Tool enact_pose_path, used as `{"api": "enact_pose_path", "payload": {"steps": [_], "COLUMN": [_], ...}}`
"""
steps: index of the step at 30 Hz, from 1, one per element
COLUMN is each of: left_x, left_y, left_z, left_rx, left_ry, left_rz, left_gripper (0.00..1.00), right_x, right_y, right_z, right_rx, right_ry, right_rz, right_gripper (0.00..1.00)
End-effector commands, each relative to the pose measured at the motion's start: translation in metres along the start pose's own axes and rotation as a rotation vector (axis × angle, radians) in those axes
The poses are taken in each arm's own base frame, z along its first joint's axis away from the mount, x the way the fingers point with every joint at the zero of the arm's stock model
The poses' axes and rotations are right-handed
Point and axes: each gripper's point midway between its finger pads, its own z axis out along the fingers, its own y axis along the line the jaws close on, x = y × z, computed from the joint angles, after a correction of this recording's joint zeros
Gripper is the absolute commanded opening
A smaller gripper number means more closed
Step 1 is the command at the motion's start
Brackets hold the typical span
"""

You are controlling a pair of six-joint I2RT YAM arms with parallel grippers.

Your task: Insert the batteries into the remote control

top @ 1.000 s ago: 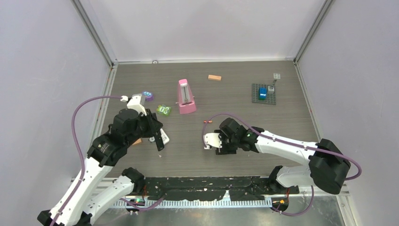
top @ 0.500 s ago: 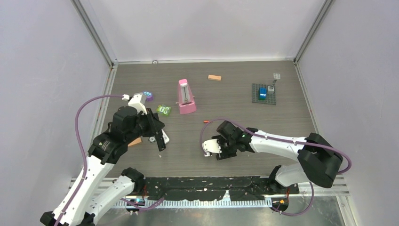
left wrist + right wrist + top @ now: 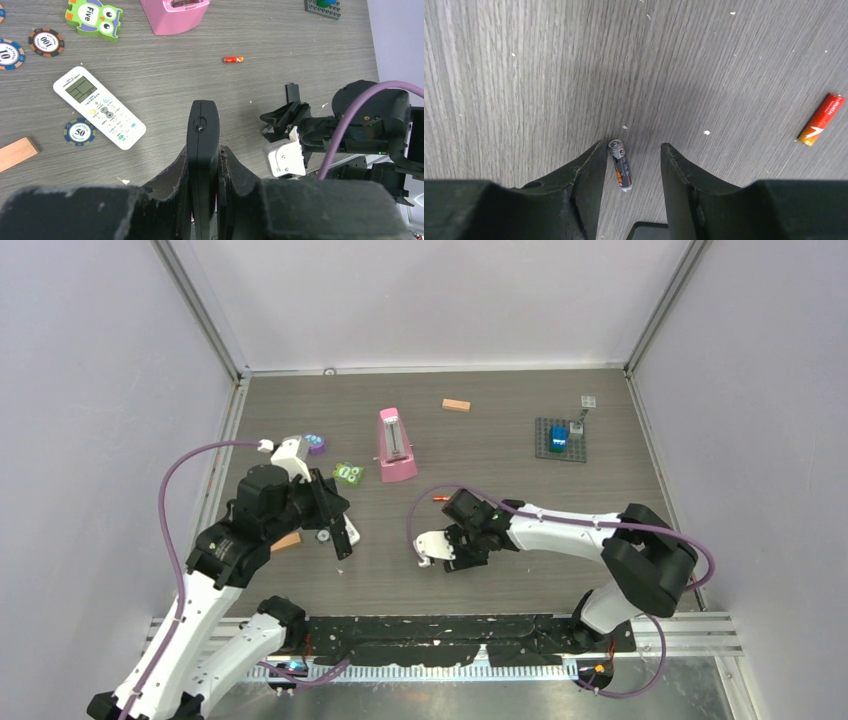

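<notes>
- I see a pink metronome (image 3: 397, 445) standing mid-worktop (image 3: 520, 490), with a green owl tile (image 3: 95, 17) marked "Five" just left of it.
- I count four poker chips, among them a "100" chip (image 3: 45, 42), a "10" chip (image 3: 10, 52) and a "50" chip (image 3: 80, 132).
- A tan wooden block (image 3: 456, 405) lies far back.
- A dark brick plate (image 3: 565, 450) carries a blue brick (image 3: 558, 434).

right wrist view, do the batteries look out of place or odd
Nothing damaged. Two lie loose on the table, apart, at different angles: a dark battery within the open right gripper, a red-orange battery further right in view.
</notes>
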Motion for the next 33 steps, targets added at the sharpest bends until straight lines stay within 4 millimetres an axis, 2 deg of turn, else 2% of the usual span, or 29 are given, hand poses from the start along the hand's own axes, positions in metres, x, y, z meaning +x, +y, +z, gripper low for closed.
{"api": "enact_pose_path", "payload": {"steps": [1,4,6,14,19,22,26,29,33], "left_x": [-0.017,-0.016,-0.017,-0.015,-0.015,-0.015,-0.015,-0.015,-0.015], "left_y": [-0.012,-0.012,-0.012,-0.01,-0.01,-0.01,-0.009,-0.008,-0.008], "left_z": [-0.007,-0.007,-0.009,-0.01,-0.01,-0.01,-0.01,-0.01,-0.011], "left_rx": [0.055,0.054,0.057,0.053,0.051,0.052,0.049,0.045,0.043], "left_ry": [-0.062,-0.062,-0.064,-0.065,-0.066,-0.067,-0.067,-0.068,-0.069], "left_rz": [0.012,0.011,0.01,0.012,0.011,0.01,0.01,0.011,0.012], "left_gripper": [0.0,0.0,0.0,0.0,0.0,0.0,0.0,0.0,0.0], "right_x": [0.004,0.009,0.013,0.024,0.033,0.032,0.031,0.032,0.024], "right_y": [0.018,0.02,0.021,0.025,0.023,0.022,0.022,0.022,0.017], "right_z": [0.009,0.012,0.012,0.002,-0.002,-0.003,0.0,0.005,0.008], "right_rx": [-0.105,-0.127,-0.128,-0.123,-0.115,-0.122,-0.147,-0.165,-0.176], "right_ry": [0.045,0.083,0.101,0.121,0.142,0.132,0.14,0.15,0.129], "right_rz": [0.073,0.112,0.122,0.077,0.062,0.065,0.08,0.108,0.143], "right_gripper": [0.45,0.37,0.37,0.5,0.5,0.48,0.4,0.27,0.2]}}
